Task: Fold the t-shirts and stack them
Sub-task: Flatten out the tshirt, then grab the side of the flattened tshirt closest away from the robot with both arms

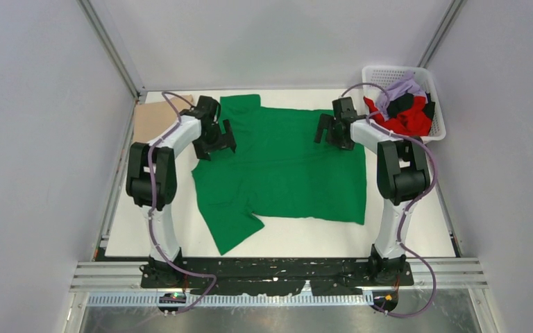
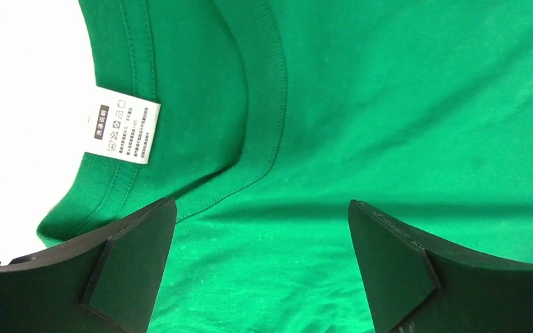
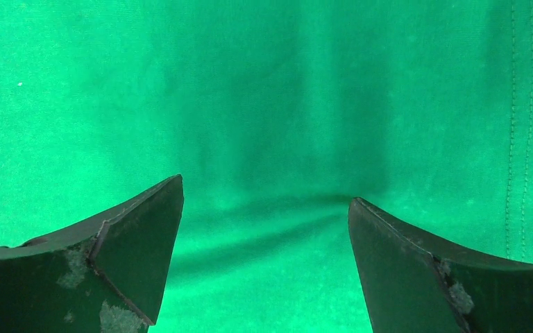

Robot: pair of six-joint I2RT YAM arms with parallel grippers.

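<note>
Setting: a robotics laboratory test cell, not a domestic or retail space.

Indicators:
- The white table [image 1: 364,219] is enclosed on the left, far and right sides by plain grey panels [image 1: 41,104].
- Bare aluminium profile posts [image 1: 111,47] stand at its far corners.
- An aluminium rail [image 1: 458,274] runs along the near edge beside a black mounting plate [image 1: 277,267].
- The left arm [image 1: 159,159] and right arm [image 1: 395,166] are bolted to the plate side by side.
- Purple cables [image 1: 154,229] run exposed along both arms down to the bases.
- On the table are a green t-shirt [image 1: 284,166] spread flat at the centre and a white lattice basket [image 1: 382,71] of garments at the far right corner.
</note>
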